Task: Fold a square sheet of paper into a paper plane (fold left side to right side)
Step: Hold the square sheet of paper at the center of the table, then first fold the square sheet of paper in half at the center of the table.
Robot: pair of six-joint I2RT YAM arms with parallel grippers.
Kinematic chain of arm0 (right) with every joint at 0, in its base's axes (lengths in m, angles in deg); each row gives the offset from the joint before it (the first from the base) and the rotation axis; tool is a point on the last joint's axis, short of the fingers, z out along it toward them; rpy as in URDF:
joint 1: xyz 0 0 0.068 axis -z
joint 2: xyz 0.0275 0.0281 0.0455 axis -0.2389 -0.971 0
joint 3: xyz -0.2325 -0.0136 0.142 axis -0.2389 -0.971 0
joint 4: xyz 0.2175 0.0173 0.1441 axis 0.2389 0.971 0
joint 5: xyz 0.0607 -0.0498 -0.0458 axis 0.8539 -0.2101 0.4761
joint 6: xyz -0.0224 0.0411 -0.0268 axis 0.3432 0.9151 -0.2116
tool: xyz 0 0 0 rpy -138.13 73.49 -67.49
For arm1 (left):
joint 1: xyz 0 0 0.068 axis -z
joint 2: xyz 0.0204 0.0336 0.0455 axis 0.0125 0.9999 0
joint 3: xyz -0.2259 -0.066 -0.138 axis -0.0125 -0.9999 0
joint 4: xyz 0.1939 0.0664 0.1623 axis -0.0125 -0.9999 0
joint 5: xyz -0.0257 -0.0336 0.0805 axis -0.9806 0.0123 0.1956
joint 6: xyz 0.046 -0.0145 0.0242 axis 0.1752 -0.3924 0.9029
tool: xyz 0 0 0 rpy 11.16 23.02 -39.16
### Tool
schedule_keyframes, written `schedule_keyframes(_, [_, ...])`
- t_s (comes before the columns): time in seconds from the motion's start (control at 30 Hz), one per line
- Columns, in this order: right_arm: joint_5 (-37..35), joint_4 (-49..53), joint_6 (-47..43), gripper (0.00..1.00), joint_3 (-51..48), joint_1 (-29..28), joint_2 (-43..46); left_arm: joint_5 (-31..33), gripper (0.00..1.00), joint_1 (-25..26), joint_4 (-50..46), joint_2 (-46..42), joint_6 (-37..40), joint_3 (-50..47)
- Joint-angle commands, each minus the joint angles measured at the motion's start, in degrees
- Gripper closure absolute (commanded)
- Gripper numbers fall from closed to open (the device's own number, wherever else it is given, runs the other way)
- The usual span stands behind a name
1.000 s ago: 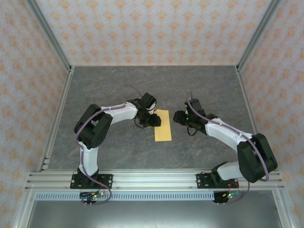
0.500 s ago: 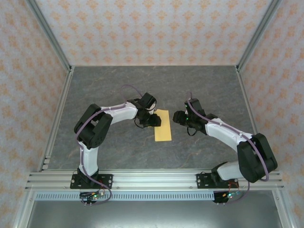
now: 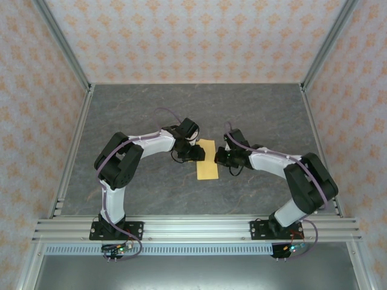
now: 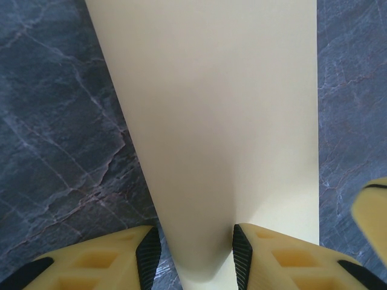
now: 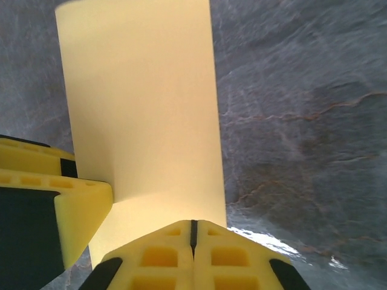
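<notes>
The square sheet of paper lies folded over into a narrow yellow rectangle at the middle of the table. My left gripper is at its upper left edge. In the left wrist view the paper's rounded, uncreased fold runs between the fingers of the left gripper, which stands open; a sliver of table shows beside the left pad. My right gripper is at the paper's right edge. In the right wrist view the right gripper is shut with nothing between its fingers, low over the paper.
The dark marbled tabletop is framed by aluminium rails and patterned walls. A finger of the left gripper shows close beside the right one. The two wrists are a short distance apart over the paper.
The right arm has swung left to the paper's right edge and its jaws have closed. The left arm and the paper have stayed in place.
</notes>
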Motion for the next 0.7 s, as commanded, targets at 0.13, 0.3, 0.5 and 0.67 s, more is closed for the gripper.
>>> schedule_keyframes(0.13, [0.64,-0.72,0.96,0.98,3.52,-1.31,-4.82,2.62,0.59,0.58,-1.79,3.14,0.80,-0.44])
schedule_keyframes(0.3, [-0.72,3.00,0.78,0.98,4.45,-1.51,-7.06,2.77,0.59,0.59,-1.67,2.81,0.76,-0.54])
schedule_keyframes(0.5, [-1.37,6.58,0.70,0.98,4.08,-1.60,-9.27,3.28,0.58,0.59,-2.36,0.19,0.97,-0.05])
schedule_keyframes(0.67, [-2.67,8.71,0.38,0.98,3.58,-1.59,-10.38,4.60,0.54,0.15,-4.37,-4.77,1.58,1.34])
